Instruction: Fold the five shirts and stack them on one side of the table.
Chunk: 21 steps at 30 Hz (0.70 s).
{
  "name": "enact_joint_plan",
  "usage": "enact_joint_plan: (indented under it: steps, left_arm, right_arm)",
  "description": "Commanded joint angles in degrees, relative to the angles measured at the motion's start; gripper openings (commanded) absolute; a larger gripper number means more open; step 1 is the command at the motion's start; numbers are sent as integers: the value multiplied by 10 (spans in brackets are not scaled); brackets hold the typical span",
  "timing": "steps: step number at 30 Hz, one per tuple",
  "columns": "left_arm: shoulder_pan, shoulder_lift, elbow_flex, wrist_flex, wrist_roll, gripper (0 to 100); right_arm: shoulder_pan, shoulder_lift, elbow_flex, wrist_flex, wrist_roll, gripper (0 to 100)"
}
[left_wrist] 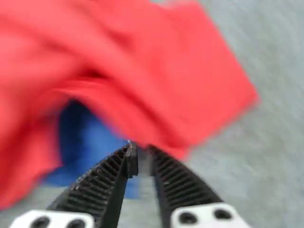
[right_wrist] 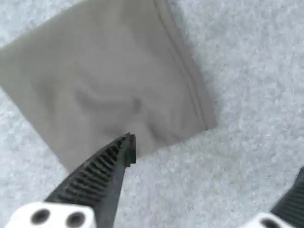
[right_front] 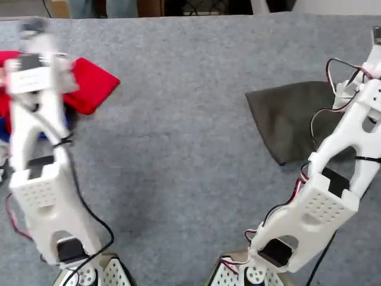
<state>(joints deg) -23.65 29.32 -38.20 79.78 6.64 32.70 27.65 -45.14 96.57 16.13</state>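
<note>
From my station, the left end effector is clenched. Its two ribbed fingers are drawn almost together, with only a thin slit between the tips. The tips sit right at the edge of the red shirt, and the view is too smeared for me to tell whether any cloth is pinched. The red shirt lies rumpled at the far left of the grey tabletop, and a blue shirt shows from underneath it. In the high view the left arm stands over that pile, with one corner of the red shirt poking out towards the middle of the tabletop.

On the other side, the right end effector is released, with its fingers spread wide apart. One finger has its tip over the near edge of the grey shirt; the other shows at the frame's corner, over bare tabletop. It is grasping nothing. The grey shirt lies flat on the right side of the tabletop, well apart from the red one, and the right arm crosses over its outer part.
</note>
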Motion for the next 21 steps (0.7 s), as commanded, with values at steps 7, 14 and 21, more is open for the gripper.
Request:
enact_joint_plan:
  steps: [7,14,21]
  left_arm:
    - [-217,-34,-162,86,-26,202]
    - [-285,7,-126,8,-79,199]
    - [-297,84,-123,-39,-76,93]
  right_arm:
    - [-102,-8,-41,43,-68,491]
    - [-163,-8,-39,44,-138,491]
    - [-214,-7,-38,44,-178,491]
